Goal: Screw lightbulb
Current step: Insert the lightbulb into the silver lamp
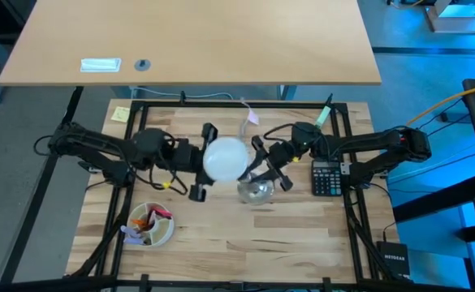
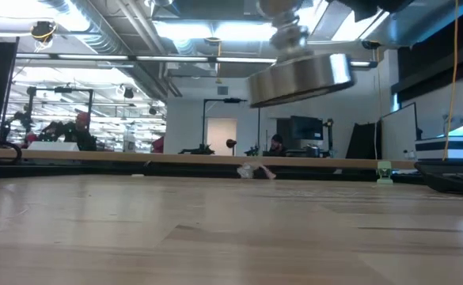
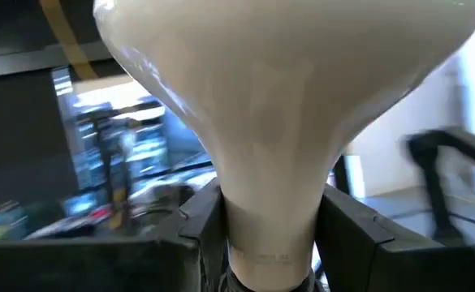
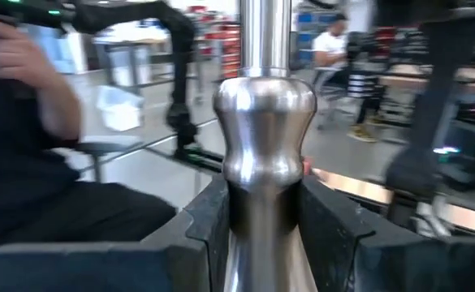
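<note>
The lightbulb (image 1: 224, 159) hangs mid-worktop from above, between both arms. Low down, we see the stand (image 2: 301, 77) lifted clear of the worktop (image 2: 215, 237). Our left pincer (image 3: 269, 235) is clamped on the bulb's neck; our right pincer (image 4: 265, 219) clasps the stand's stem, likely so base meets socket.

Cut off at top frame edge in low view: stand (image 2: 301, 75); lightbulb (image 3: 286, 113) base hidden low in left wrist view; background blurred
</note>
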